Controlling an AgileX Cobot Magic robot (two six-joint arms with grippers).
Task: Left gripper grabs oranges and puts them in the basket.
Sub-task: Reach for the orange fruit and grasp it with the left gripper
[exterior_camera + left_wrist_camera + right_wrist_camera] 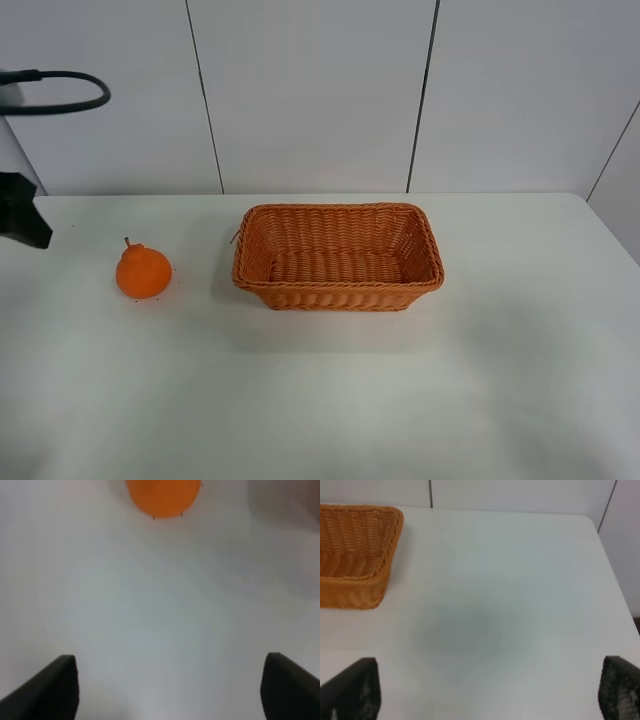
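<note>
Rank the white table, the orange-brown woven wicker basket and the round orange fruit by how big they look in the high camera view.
Largest: white table, filling most of the view.
Next: orange-brown woven wicker basket.
Smallest: round orange fruit, clearly smaller than the basket beside it.

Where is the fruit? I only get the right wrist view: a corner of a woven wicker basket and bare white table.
Observer: The round bright orange fruit sits on the white table, left of the orange-brown rectangular wicker basket in the high view, apart from it.
Operator: Anything inside the basket?
Observer: No, the high view shows its whole woven floor bare.
Operator: Is the left arm holding anything?
Observer: No. The black left end effector is open, fingers wide, with the fruit ahead of it, untouched.
</note>
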